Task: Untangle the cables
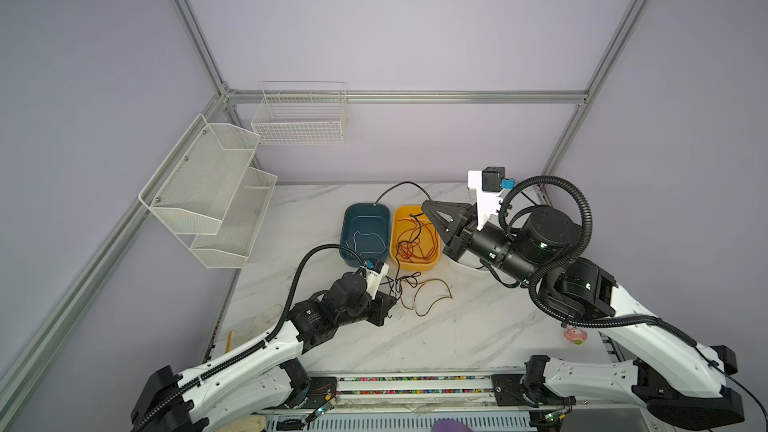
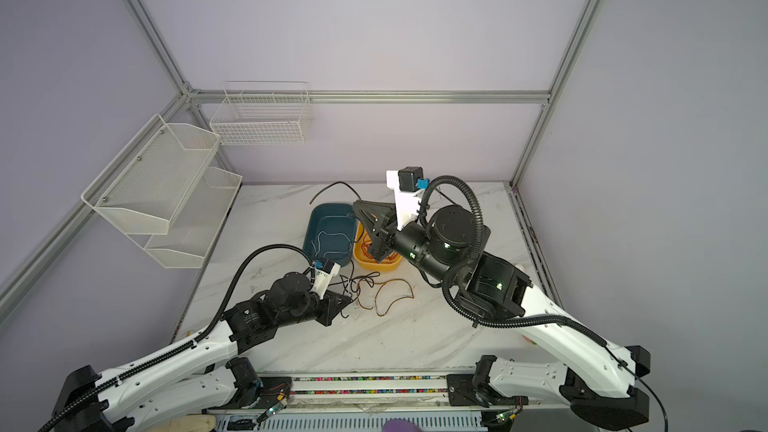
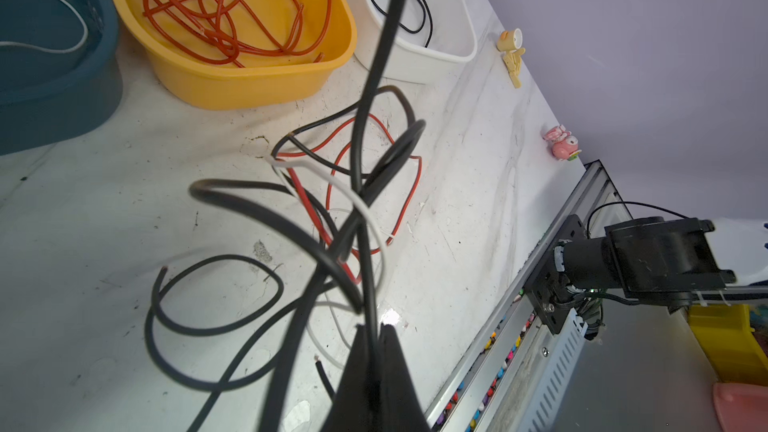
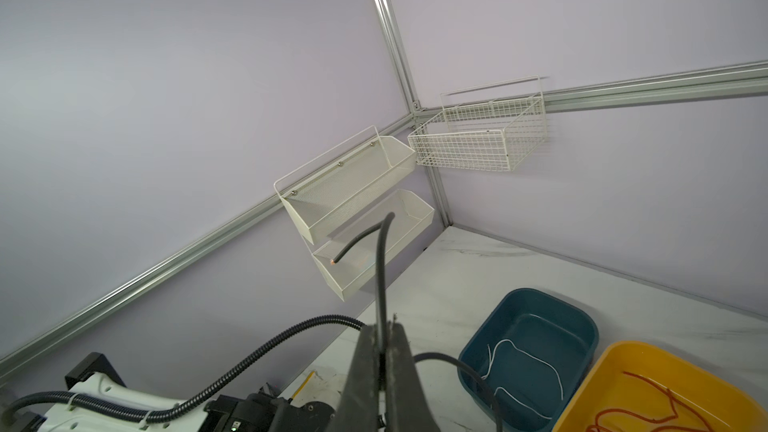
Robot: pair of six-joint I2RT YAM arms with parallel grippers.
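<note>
The marble bench carries three tubs in a row. The yellow tub holds red-orange cables. A blue tub beside it holds a white cable, and a white tub on the yellow tub's other side holds a second black cable. Sorting looks partly done.

The right gripper hangs above the yellow tub's far edge, jaws pressed together on a black cable whose free end arcs away from the tub. The left gripper sits low in front of the yellow tub, jaws likewise clamped on a black strand that climbs toward the right gripper. It is probably the same cable.

The tangle of black, red and white cables lies on the bench just in front of the yellow tub. The step in hand seems to be drawing the held black cable free. Next, the grippers would need to move apart slowly so its coils slip out. Black loops wrapped around the held strand, with red and white strands threaded through, are the likely snag.

A pink owl toy and a yellow clip lie well apart from the yellow tub, clear of the work.
</note>
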